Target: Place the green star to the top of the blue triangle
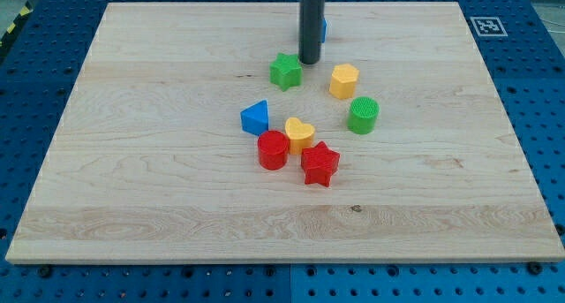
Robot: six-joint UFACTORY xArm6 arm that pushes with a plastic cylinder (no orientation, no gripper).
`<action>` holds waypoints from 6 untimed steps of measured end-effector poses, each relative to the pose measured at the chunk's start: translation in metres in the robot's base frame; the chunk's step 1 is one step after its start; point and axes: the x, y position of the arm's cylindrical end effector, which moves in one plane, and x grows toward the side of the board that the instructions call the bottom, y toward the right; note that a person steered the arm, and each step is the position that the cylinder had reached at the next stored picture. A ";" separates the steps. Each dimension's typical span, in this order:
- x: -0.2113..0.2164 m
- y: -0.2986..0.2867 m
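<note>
The green star (284, 71) lies on the wooden board, above and to the right of the blue triangle (255, 117). My tip (309, 61) stands just to the right of the green star and a little above it, close to touching its upper right point. The dark rod rises from there out of the view's top. The star and the triangle are apart, with a gap of bare wood between them.
A yellow hexagon (343, 79) and a green cylinder (363, 115) lie right of the star. A yellow heart (299, 133), red cylinder (273, 150) and red star (320, 163) cluster by the triangle. A blue block (323, 27) peeks out behind the rod.
</note>
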 end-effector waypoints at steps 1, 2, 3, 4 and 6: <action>0.005 0.015; 0.023 0.013; 0.033 -0.022; 0.033 -0.025; 0.042 -0.009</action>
